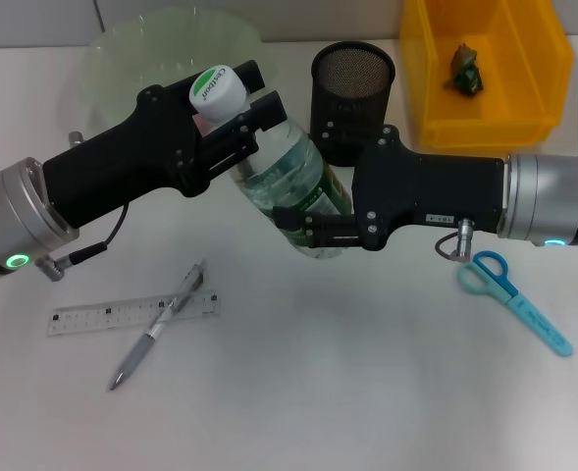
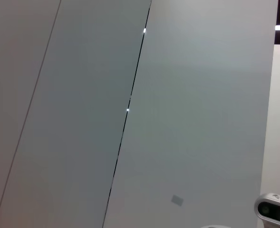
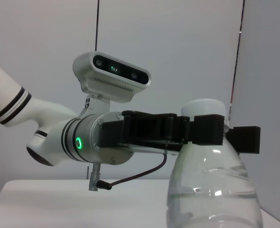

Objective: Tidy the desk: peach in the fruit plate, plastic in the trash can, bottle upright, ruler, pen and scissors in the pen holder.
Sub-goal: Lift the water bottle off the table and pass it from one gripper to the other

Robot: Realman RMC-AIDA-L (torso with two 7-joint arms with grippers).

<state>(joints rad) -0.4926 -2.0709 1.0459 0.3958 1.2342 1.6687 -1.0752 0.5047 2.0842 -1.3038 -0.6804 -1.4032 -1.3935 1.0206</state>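
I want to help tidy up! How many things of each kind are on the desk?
Bottle: 1
Ruler: 1
Pen: 1
Scissors: 1
Pen holder: 1
Fruit plate: 1
Yellow bin: 1
Total: 7

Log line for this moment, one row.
stage: righting bottle | left gripper: shut on neck | right gripper: shut on body | bottle: lifted, tilted
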